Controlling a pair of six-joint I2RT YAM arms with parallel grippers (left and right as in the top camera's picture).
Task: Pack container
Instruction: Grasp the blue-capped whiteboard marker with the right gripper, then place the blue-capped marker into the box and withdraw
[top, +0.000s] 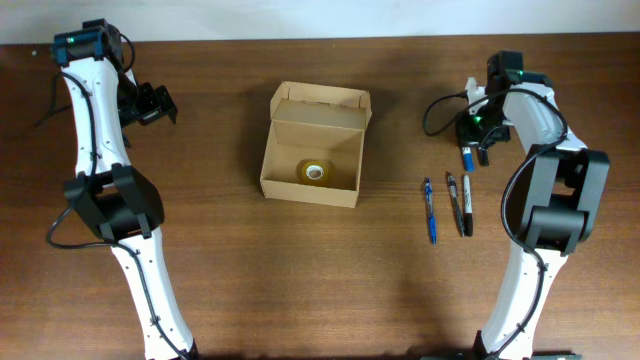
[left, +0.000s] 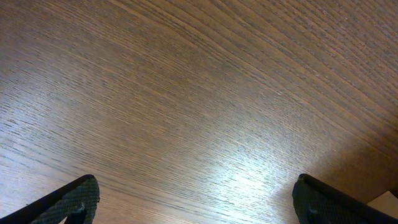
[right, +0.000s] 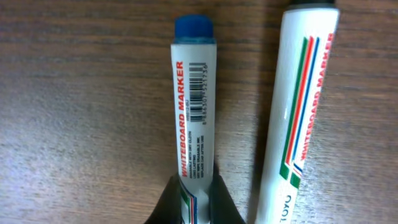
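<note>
Right wrist: right gripper (right: 193, 190) pinches the blue marker (right: 194, 99) well right of the open box (top: 310, 190), so lift straight, clear of the neighbouring marker (right: 305, 106); left gripper (left: 199, 202) gapes wide beyond the box.

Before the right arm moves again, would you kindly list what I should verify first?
1. Grip: right gripper shut on the blue-capped white whiteboard marker: ok, the fingers pinch its barrel.
2. Neighbour: second white striped marker free of those fingers: ok, narrowly apart.
3. Lift: held marker off the wooden table: cannot tell.
4. Access: tan cardboard box with its flap lid open: ok, the flap stands back.
5. Space: room inside beside the yellowish tape roll: ok.
6. Clearance: left gripper away from the box: ok, open over bare table.
</note>
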